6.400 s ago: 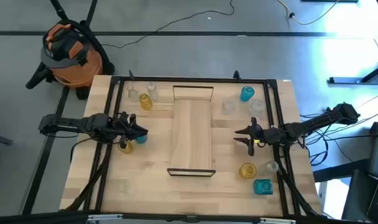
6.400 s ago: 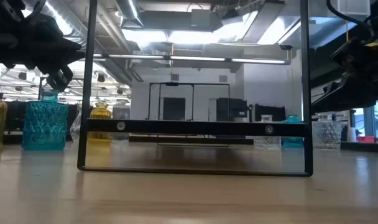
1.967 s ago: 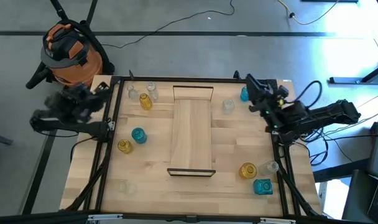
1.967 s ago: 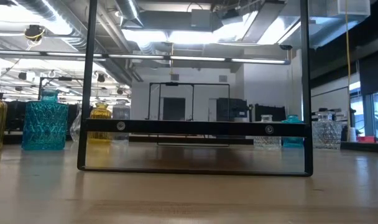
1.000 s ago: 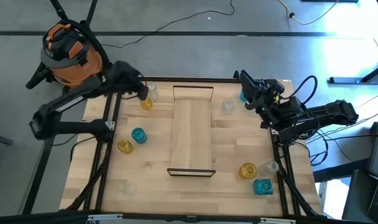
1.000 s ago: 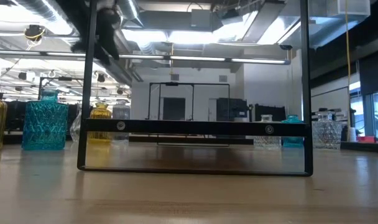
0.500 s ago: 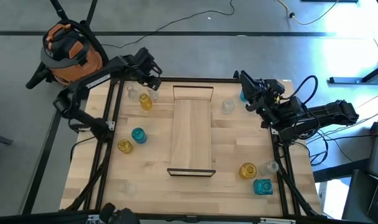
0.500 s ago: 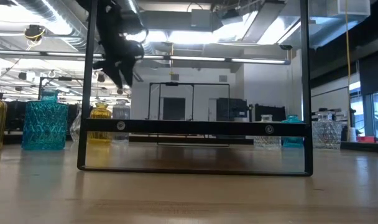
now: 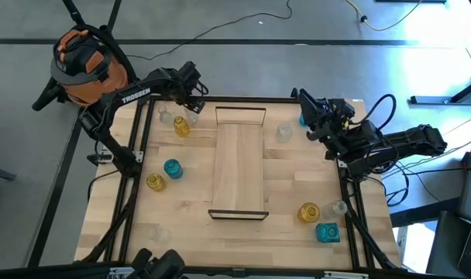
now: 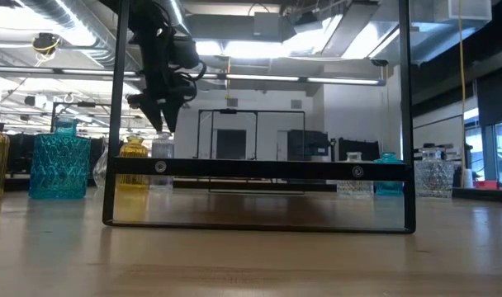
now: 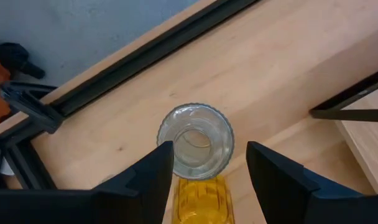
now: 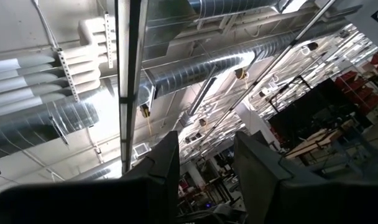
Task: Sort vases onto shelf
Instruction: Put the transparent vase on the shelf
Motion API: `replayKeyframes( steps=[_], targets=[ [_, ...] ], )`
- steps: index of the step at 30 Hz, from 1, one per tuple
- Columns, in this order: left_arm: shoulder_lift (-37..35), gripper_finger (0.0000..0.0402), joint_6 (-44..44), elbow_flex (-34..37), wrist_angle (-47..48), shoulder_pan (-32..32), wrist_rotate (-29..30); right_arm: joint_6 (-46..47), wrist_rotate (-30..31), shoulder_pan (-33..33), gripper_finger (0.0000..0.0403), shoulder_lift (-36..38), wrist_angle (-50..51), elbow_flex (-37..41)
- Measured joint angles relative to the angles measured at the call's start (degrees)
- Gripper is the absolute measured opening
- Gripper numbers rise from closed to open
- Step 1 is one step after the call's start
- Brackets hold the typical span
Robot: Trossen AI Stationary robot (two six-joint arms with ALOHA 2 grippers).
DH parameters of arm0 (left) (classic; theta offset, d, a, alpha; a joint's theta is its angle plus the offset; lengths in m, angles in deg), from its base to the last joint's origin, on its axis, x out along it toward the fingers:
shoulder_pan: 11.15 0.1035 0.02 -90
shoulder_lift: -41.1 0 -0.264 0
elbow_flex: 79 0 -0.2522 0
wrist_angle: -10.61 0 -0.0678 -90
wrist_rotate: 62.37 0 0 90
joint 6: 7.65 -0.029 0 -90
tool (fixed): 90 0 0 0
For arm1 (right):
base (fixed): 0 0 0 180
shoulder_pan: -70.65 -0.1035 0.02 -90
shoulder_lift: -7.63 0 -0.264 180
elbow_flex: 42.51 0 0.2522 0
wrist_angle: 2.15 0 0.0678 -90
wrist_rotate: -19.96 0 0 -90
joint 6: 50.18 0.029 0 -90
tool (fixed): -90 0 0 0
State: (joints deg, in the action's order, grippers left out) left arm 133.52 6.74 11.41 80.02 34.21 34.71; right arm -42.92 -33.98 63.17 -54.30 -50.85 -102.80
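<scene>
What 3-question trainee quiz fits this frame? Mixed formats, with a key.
1. True or false: the shelf carries no vases yet.
2. Which vase sits directly under the open left tool: A clear, B amber, C teal?
3. Fill in: the right tool, open, points up toward the ceiling ____ in its wrist view.

Key: 1 true; 2 A; 3 ducts
</scene>
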Motion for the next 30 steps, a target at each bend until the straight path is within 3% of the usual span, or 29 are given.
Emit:
replayKeyframes(
  steps=[5,23,30],
  targets=[
    [0.11,0.0197,0.33,0.08,0.06,-0.04,2.07,-0.01,-0.37,0.00,0.0115,0.00,0.00,0.00],
    [-0.90,0.0197,1.58,0.31,-0.04,-0.48,-0.71,-0.01,-0.75,0.00,0.0115,0.00,0.04,0.01],
    [-0.86,0.0197,0.95,-4.04,0.92,-0.59,-0.31,-0.01,-0.75,0.00,0.0115,0.00,0.07,0.02]
  ],
)
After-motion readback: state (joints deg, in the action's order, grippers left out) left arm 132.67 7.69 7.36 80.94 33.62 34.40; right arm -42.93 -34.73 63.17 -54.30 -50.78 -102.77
